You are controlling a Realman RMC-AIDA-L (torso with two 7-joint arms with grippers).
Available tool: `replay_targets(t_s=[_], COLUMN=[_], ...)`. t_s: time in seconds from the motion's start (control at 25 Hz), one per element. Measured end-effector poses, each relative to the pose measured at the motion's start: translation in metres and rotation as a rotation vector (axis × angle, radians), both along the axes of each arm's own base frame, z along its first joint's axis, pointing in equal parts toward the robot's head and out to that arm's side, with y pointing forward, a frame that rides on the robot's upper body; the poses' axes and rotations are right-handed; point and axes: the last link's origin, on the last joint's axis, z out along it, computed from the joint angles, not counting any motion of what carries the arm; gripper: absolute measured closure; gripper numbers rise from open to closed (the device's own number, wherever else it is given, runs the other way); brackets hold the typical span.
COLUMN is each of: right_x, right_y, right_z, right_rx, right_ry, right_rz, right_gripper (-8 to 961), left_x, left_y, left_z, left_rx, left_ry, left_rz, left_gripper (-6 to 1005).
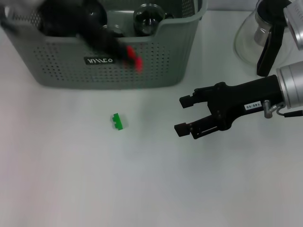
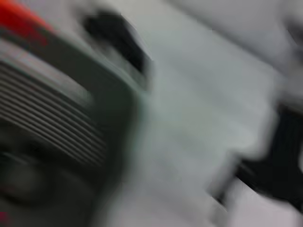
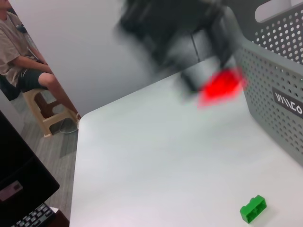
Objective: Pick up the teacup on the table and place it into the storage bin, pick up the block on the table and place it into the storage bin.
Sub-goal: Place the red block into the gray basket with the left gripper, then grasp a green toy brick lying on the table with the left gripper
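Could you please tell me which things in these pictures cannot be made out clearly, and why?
- Left hand: a motion-blurred dark and red streak in front of the storage bin in head and right wrist views, so its grip and any load cannot be judged.
- Left wrist view: blurred throughout; only the storage bin and the right gripper can be roughly made out.
- Bin contents: dark round shapes, partly behind the rim; whether one is the teacup is unclear.
- Glass teapot: partly covered by the right arm.

Green block [image 3: 253, 208] near storage bin [image 3: 279, 90]
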Motion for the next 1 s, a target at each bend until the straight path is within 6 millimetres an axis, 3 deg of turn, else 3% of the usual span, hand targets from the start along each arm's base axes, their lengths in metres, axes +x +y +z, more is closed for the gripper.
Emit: replay_targets(t_s=[0.24, 0.48, 0.72, 0.92, 1.0], right_x=[0.001, 0.001, 0.001, 0.001, 0.001], right_y=[-0.002, -0.002, -0.003, -0.003, -0.003], right_z=[0.001, 0.001, 0.002, 0.002, 0.002], right_rx=[-0.011, -0.013, -0.018, -0.018, -0.016], right_ry=[0.002, -0.001, 0.003, 0.004, 0.003], right_rz=[0.003, 0.005, 0.006, 0.007, 0.007], right_gripper=[12, 12, 13, 13, 13], left_x=[0.010, -0.007, -0.011, -0.004, 0.001], left_y=[0.060, 0.096, 0.095, 0.073, 0.057], left_z=[0.066, 0.079, 0.063, 0.053, 0.044], left_rx=[0.391, 0.638, 0.630, 0.501, 0.423], left_ry=[-0.018, 0.179, 0.285, 0.310, 0.297], left_rz=[0.035, 0.073, 0.033, -0.078, -0.160], left_gripper=[477, 447, 416, 186, 153])
